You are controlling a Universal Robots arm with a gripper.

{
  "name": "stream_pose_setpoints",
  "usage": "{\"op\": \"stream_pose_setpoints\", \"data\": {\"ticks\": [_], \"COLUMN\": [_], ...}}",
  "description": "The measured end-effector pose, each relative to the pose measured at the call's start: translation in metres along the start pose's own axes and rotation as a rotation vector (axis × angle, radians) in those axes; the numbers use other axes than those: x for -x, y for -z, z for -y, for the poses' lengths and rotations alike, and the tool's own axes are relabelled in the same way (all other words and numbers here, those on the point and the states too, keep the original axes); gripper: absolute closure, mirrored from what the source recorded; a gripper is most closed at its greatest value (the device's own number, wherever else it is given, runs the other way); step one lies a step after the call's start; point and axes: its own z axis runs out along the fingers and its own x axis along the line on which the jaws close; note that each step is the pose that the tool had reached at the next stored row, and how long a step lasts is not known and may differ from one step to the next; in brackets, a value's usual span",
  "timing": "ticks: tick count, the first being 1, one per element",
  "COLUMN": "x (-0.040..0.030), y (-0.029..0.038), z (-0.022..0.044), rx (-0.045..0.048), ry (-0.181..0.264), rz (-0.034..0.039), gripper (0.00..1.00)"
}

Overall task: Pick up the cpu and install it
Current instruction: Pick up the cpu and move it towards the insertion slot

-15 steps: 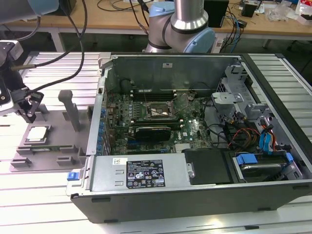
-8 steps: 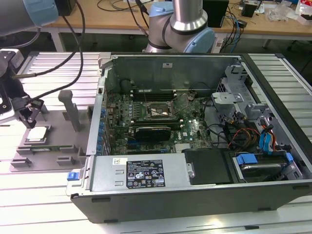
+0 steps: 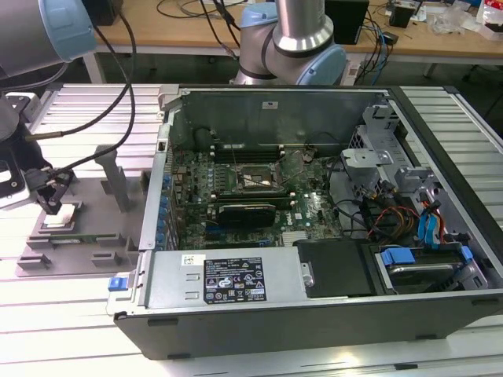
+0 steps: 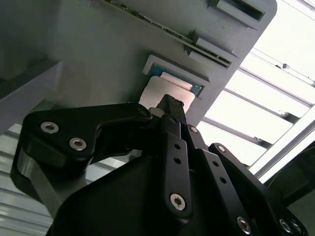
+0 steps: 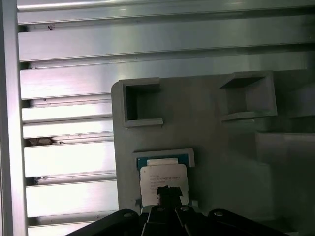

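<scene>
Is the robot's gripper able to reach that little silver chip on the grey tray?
Probably yes. The gripper hangs right over the cpu, which lies in its pocket on the grey tray with nothing covering it.

Gripper (image 4: 169, 104): black, linkages converge to one narrow tip, fingers pressed together, no gap visible. The tip sits over the near edge of the cpu (image 4: 155, 91); can't confirm contact. The cpu lies flat in a shallow framed recess of the grey tray (image 4: 98, 44), pale top showing, with a teal strip (image 4: 198, 89) along its 2 o'clock edge. Raised tray blocks (image 4: 211, 55) at 1 o'clock from the tip. Bright aluminium table slats (image 4: 246, 118) at 3 o'clock, past the tray edge.
</scene>
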Motion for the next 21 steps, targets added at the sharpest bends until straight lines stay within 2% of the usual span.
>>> {"op": "stream_pose_setpoints", "data": {"ticks": [5, 6, 7, 10, 11, 12, 13, 17, 21], "x": [0.0000, -0.0001, -0.0001, -0.0001, -0.0002, -0.0002, -0.0002, -0.0004, -0.0005], "y": [-0.0001, -0.0001, -0.0001, -0.0001, -0.0001, -0.0001, -0.0001, -0.0133, -0.0197], "z": [0.0000, 0.0000, 0.0000, 0.0000, 0.0000, 0.0000, 0.0000, 0.0006, 0.0008], "rx": [0.0001, 0.0001, 0.0001, 0.0001, 0.0001, 0.0001, 0.0001, 0.0001, 0.0001], "ry": [0.000, 0.000, 0.000, 0.000, 0.000, 0.000, 0.000, 0.000, 0.000], "rz": [0.0002, 0.0001, 0.0002, 0.0002, 0.0002, 0.0002, 0.0002, 0.0002, 0.0002], "gripper": [0.89, 0.83, 0.70, 0.52, 0.40, 0.40, 0.34, 0.34, 0.34]}}
